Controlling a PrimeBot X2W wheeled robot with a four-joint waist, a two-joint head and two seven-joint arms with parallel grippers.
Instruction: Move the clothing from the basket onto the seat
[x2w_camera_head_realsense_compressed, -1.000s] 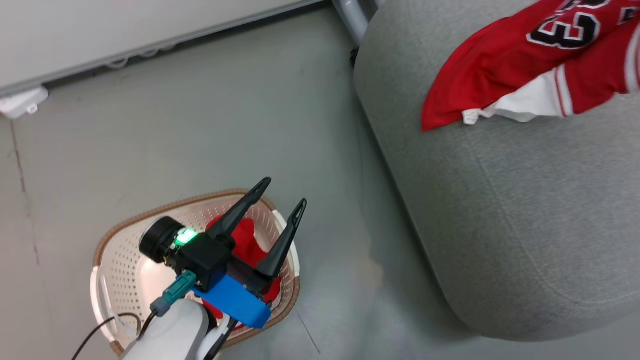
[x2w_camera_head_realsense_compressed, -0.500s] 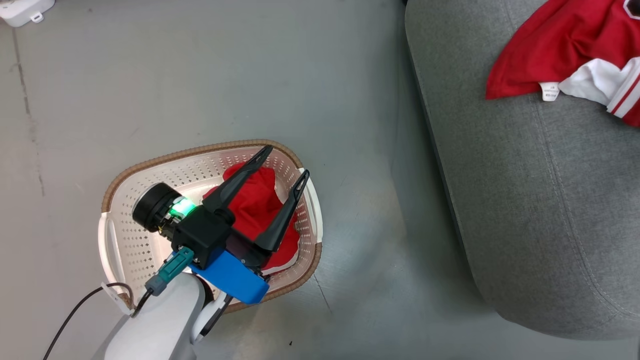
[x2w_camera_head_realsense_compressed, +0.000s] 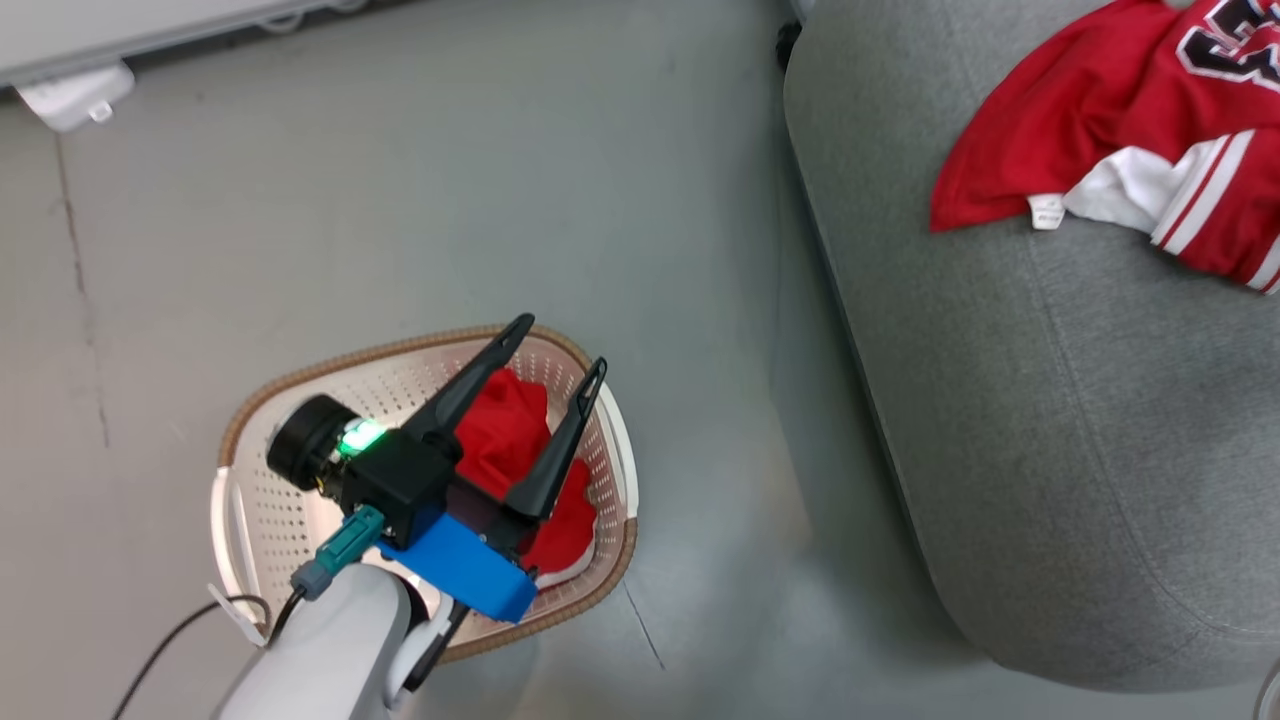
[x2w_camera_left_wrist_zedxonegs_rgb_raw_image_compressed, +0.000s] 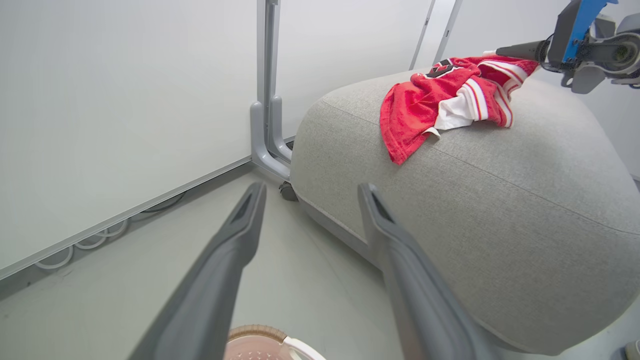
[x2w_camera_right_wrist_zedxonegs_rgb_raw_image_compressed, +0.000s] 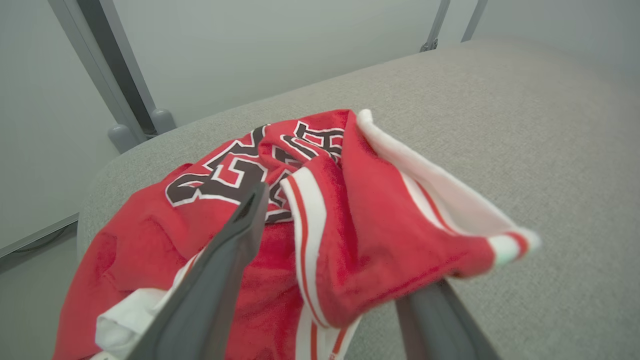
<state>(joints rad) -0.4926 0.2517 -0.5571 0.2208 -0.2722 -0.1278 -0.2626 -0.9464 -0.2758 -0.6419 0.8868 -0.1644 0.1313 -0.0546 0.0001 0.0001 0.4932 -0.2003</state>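
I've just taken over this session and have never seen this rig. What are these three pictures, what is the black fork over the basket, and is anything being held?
This is a wheeled robot with two arms. The head picture looks down from the robot's head. The black fork there is the left gripper, jaws spread and empty, above the basket on the floor, where one red garment lies. The left wrist picture looks along those same fingers towards the grey seat. The right wrist picture looks along the right gripper at the numbered jersey lying on the seat. Its jaws stand apart, and a fold of the jersey is draped over one finger, not pinched.
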